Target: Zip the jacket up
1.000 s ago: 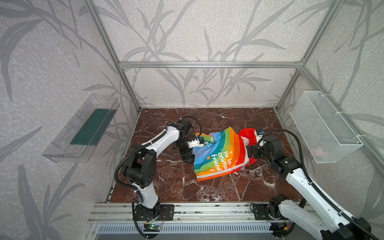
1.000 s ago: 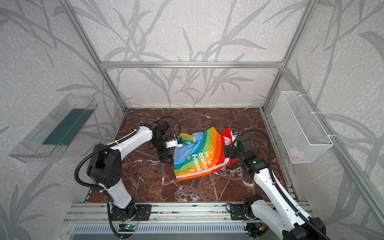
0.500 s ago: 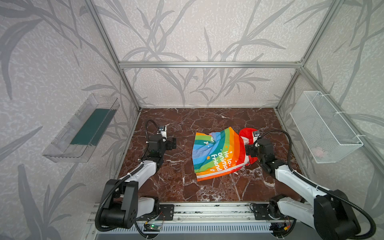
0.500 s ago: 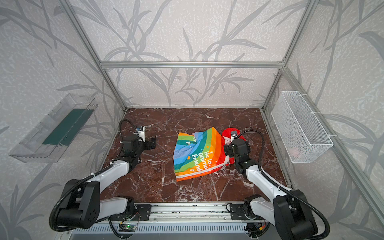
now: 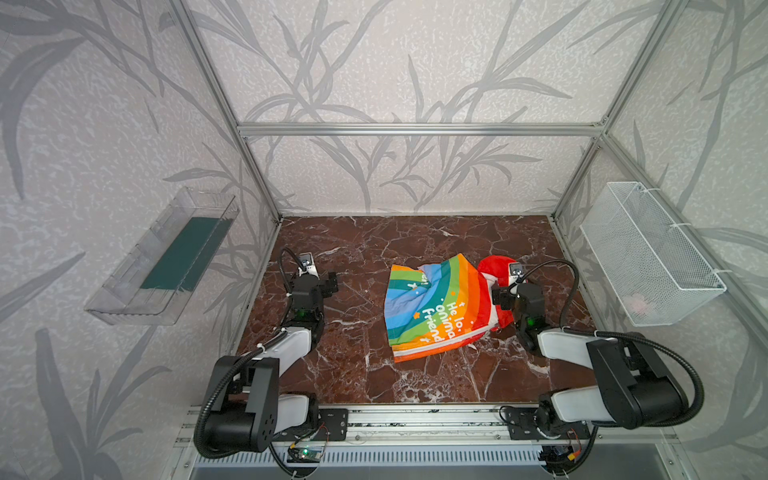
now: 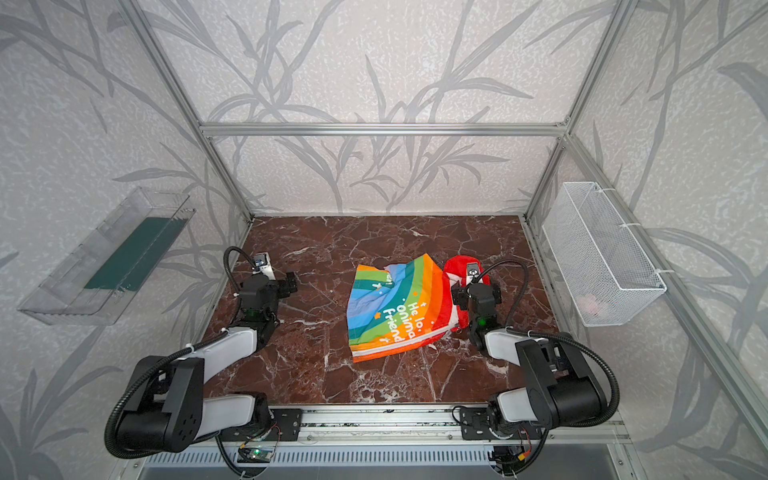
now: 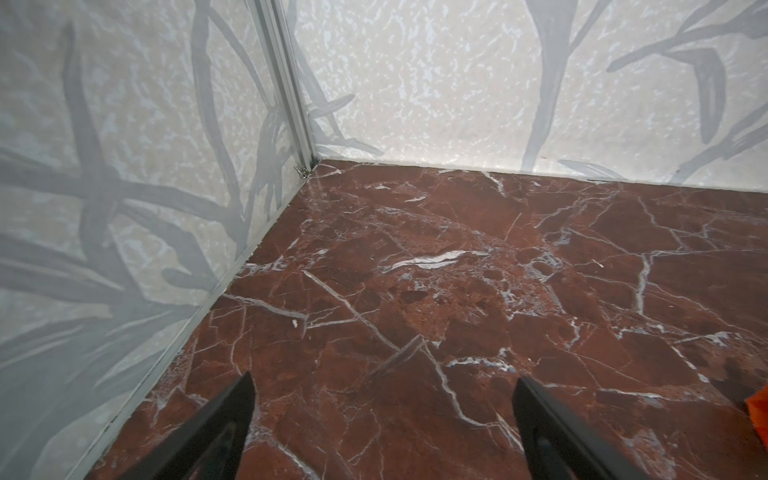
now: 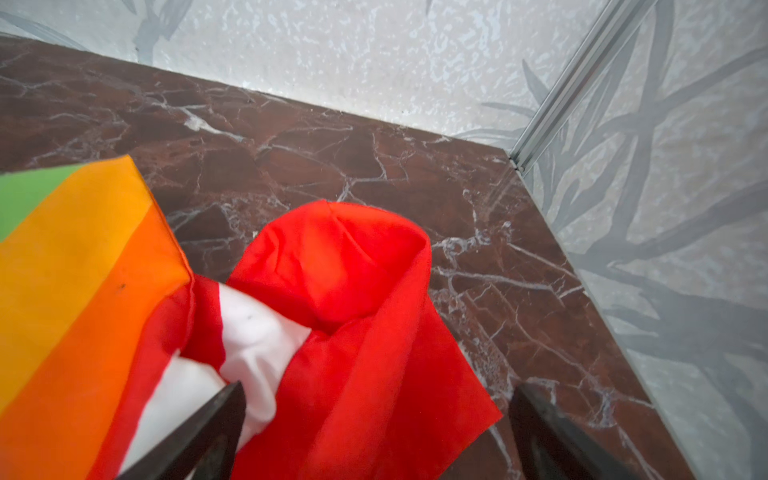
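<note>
Jacket (image 5: 432, 309) lies rumpled on the table (image 5: 353, 374). Left pincer (image 7: 382, 384) and right pincer (image 8: 378, 390) gape wide, empty; better flatten it and expose the zipper first.

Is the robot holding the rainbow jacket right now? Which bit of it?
Nothing is held. The left jaws stand open over the brown marble floor, and the right jaws stand open over the red hood of the rainbow-striped fabric jacket.
</note>
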### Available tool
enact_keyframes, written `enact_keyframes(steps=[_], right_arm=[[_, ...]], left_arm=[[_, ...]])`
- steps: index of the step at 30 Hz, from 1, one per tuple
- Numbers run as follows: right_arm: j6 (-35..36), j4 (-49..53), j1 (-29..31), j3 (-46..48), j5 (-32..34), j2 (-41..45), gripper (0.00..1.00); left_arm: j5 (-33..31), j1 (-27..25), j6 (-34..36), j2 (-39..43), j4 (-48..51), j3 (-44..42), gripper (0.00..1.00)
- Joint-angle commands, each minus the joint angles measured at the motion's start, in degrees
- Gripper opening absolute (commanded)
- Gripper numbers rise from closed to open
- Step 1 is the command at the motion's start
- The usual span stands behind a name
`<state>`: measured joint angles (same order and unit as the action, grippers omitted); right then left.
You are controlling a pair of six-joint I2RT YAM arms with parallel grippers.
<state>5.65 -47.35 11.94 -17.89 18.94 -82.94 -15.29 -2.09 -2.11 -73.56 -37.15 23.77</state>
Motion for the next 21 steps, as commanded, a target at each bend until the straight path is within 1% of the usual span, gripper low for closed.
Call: enact_keyframes(steps=[1, 3, 5, 7, 10, 13, 16, 18, 20, 21], right_arm=[[0.21, -11.73, -0.32, 0.75, -2.24, -4.05, 0.99], [0.71, -12.33, -0.34, -1.07, -2.40, -7.12, 0.99], [0.68, -13.53, -0.69, -1.45, -3.00, -8.37, 0.99], [0.45, -12.22, -0.76, -1.74, -3.12, -7.96, 0.99], [-0.02, -8.88, -0.95, -2.56, -3.38, -6.85, 0.99], [-0.20, -6.87, -1.05, -3.03, -3.56, -6.14, 0.99], [-0.37, -6.62, -1.31, -3.20, -3.95, -6.12, 0.99], [-0.42, -6.65, -1.40, -3.20, -4.00, -6.23, 0.99], [-0.38, -6.70, -1.40, -3.20, -4.00, -6.25, 0.99], [-0.38, -6.68, -1.40, -3.20, -4.05, -6.27, 0.99]], left_arm=[[-2.72, 0.94, -0.74, 0.79, -4.44, -3.19, 0.99], [-0.94, 1.21, -0.81, -0.88, -8.94, -5.49, 0.99], [0.74, 1.33, -0.89, -3.81, -12.51, -6.56, 0.99], [2.11, 1.34, -0.59, -6.71, -16.72, -6.84, 0.99], [2.93, 1.35, 0.06, -11.29, -18.58, -5.51, 0.99], [4.79, 1.30, 1.72, -16.92, -22.56, -4.47, 0.99], [6.93, 1.41, 1.77, -15.60, -16.36, -2.51, 0.99], [5.67, 1.61, 1.66, -16.72, -19.17, -2.93, 0.99], [4.40, 1.54, 0.65, -16.12, -16.79, -2.21, 0.99], [4.38, 1.56, 0.94, -16.20, -17.27, -2.39, 0.99]])
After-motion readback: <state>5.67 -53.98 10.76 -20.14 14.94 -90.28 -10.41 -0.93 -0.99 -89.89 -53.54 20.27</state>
